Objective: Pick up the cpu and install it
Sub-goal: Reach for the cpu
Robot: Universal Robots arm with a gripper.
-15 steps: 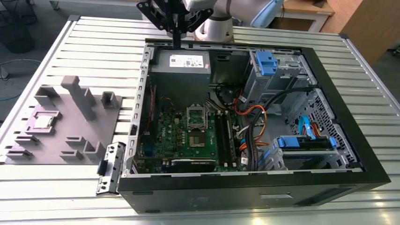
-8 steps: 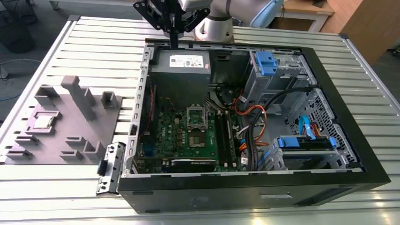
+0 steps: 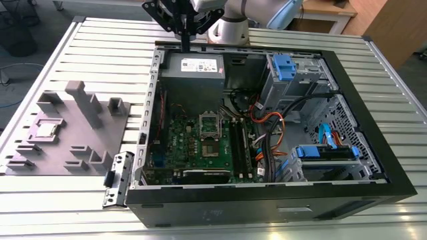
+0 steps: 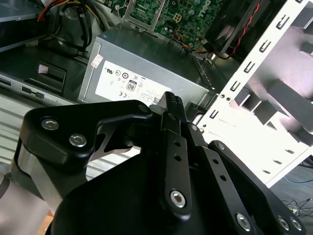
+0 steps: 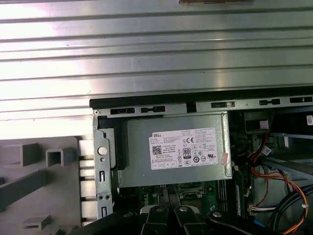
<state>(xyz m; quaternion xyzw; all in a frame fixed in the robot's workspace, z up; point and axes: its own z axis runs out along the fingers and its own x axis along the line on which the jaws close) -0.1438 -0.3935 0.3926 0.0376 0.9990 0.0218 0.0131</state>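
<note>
While the cpu lies flat in a shallow recess of the grey holder, out at about nine o'clock from the open computer case in the exterior view, the gripper hangs well apart from it, above the case's twelve o'clock edge; it is pressed together with nothing in it, and the second wrist view bears this out, the ridged fingertips meeting in one line; it points straight down over the power supply, a grey box with a white label at the case's twelve o'clock end; the recess looks meant to keep the chip square and in a known spot, so that a grasp from above can find its edges; the case lies on its side with the panel off, so the motherboard faces up; the socket, at six o'clock from the power supply, seems to have its metal frame swung up toward twelve o'clock, leaving the seat bare for a chip lowered from above, though that is a judgement; everything rests on a slatted metal table; the pickup is not yet begun, with the chip untouched in its holder
</note>
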